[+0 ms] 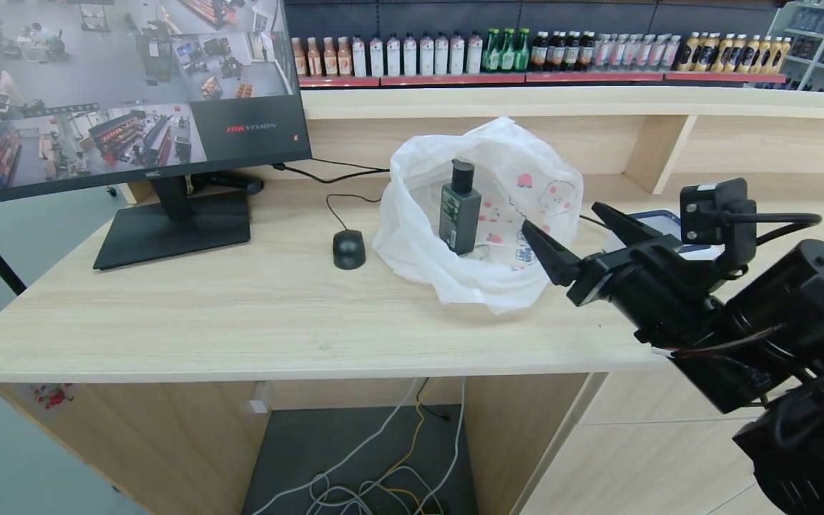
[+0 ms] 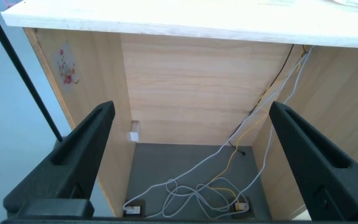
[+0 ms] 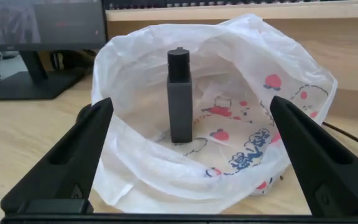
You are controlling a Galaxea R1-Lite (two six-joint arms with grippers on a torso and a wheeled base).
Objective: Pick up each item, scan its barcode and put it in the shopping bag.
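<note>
White thin plastic forms the shopping bag (image 1: 412, 236), which sits with its mouth wide open on the pale wooden counter (image 1: 240, 307), right of the counter's middle. Its inner wall is printed with small pink and blue figures. A dark bottle (image 1: 459, 214) with a black cap stands upright on the floor of the bag, a little left of the bag's centre in the head view. The right gripper (image 1: 559, 215) hangs just beside the bag's right side with its two black fingers spread wide apart and nothing between them, tips pointing at the bag. In the right wrist view the fingers frame the bag and the bottle from a short way off. In the head view the nearer fingertip overlaps the bag's rim, and whether it touches the plastic cannot be told. The left gripper (image 2: 191, 118) sits a little higher than the countertop, in front of its front edge, its fingers likewise parted and empty, facing the recess under the counter where white and yellow cables (image 2: 204, 186) lie tangled on a dark floor. A black mouse (image 1: 348, 249) rests just left of the bag, its cord running back along the counter. A monitor (image 1: 126, 86) on a black stand occupies the counter's left end. Rows of bottles line a shelf (image 1: 526, 54) behind the counter.
</note>
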